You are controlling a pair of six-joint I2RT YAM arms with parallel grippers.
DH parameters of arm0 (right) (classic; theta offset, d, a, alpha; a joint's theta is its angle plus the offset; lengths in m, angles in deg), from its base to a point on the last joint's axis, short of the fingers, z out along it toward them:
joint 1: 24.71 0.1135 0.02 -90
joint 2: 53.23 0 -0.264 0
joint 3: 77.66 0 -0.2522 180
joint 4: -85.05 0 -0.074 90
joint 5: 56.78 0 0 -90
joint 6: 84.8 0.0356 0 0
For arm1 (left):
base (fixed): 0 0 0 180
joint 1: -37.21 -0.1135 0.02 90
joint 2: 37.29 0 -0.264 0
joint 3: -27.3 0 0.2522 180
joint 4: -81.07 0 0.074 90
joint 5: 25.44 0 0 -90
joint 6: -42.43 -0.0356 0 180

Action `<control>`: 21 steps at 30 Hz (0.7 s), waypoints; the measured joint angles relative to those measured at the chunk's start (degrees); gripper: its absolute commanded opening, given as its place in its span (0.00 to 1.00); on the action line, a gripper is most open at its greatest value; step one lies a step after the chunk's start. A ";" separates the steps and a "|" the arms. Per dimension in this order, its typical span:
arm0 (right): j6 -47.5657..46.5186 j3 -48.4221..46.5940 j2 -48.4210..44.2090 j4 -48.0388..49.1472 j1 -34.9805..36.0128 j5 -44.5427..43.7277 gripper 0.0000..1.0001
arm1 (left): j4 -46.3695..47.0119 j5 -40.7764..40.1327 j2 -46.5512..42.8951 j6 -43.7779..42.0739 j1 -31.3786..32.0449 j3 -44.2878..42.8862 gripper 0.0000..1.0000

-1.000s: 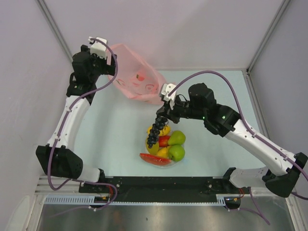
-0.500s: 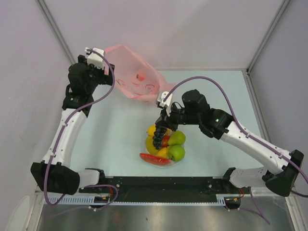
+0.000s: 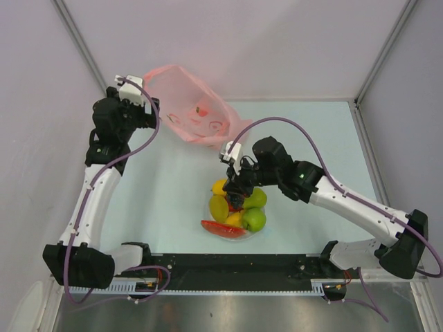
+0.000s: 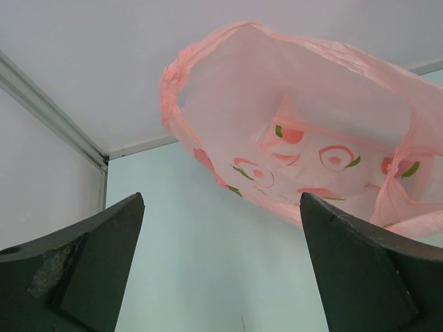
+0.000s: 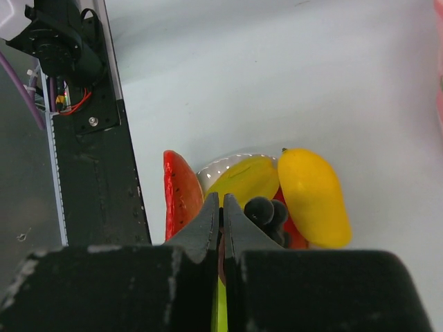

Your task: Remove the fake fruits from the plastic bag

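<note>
Bench (image 3: 173,180): pale, carries all items. Plastic bag (image 3: 197,117): at the far left, mouth gaping toward the left hand (image 4: 221,207), which is spread wide, holds nothing and is not touching the bag. Right hand (image 5: 221,204): pinched shut on the grape bunch (image 5: 266,211), low over the fake fruits (image 3: 239,211) heaped mid-bench, outside the bag.

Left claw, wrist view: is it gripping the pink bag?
No, the left claw stands wide open, and the plastic bag lies ahead of it, out of its grip.
</note>
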 measured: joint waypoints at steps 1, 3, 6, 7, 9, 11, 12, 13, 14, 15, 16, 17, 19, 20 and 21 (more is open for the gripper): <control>0.15 0.13 0.28 0.04 0.00 0.11 0.00 | -0.02 0.11 -0.15 0.09 -0.15 0.28 1.00; 0.24 0.26 0.74 0.07 0.02 0.20 0.00 | -0.02 0.28 -0.35 0.24 -0.42 0.72 1.00; 0.52 0.28 0.96 0.09 0.02 0.35 0.00 | -0.02 0.61 -0.44 0.68 -0.63 1.29 1.00; 0.66 0.28 0.96 0.11 0.02 0.37 0.00 | -0.02 0.85 -0.48 0.87 -0.68 1.51 1.00; 0.83 0.28 0.96 0.15 0.02 0.39 0.00 | -0.02 1.33 -0.52 1.33 -0.74 1.73 1.00; 1.09 0.31 0.98 0.13 0.02 0.39 0.00 | -0.02 1.62 -0.66 1.64 -0.76 2.03 1.00; 1.18 0.31 0.98 0.15 0.02 0.37 0.00 | 0.00 1.68 -0.70 1.70 -0.76 2.14 1.00; 1.20 0.42 0.98 0.20 0.02 0.37 0.00 | 0.04 1.79 -0.79 1.77 -0.79 2.32 1.00; 1.22 0.55 0.98 0.26 0.02 0.39 0.00 | 0.00 1.86 -0.87 1.90 -0.81 2.43 1.00; 1.25 0.83 0.98 0.35 0.00 0.37 0.00 | -0.02 1.90 -0.92 2.01 -0.83 2.47 1.00; 1.27 1.16 0.98 0.37 0.00 0.37 0.00 | 0.02 1.92 -1.01 2.08 -0.87 2.54 1.00; 1.29 1.40 1.01 0.35 0.00 0.37 0.00 | 0.02 1.95 -1.11 2.12 -0.92 2.62 1.00; 1.44 1.95 1.05 0.37 0.00 0.37 0.00 | 0.02 2.01 -1.22 2.16 -1.11 2.71 1.00; 1.49 2.14 1.07 0.37 0.00 0.37 0.00 | 0.07 2.03 -1.33 2.16 -1.16 2.80 1.00; 1.51 2.23 1.11 0.37 0.00 0.35 0.00 | 0.13 2.08 -1.40 2.19 -1.22 2.89 1.00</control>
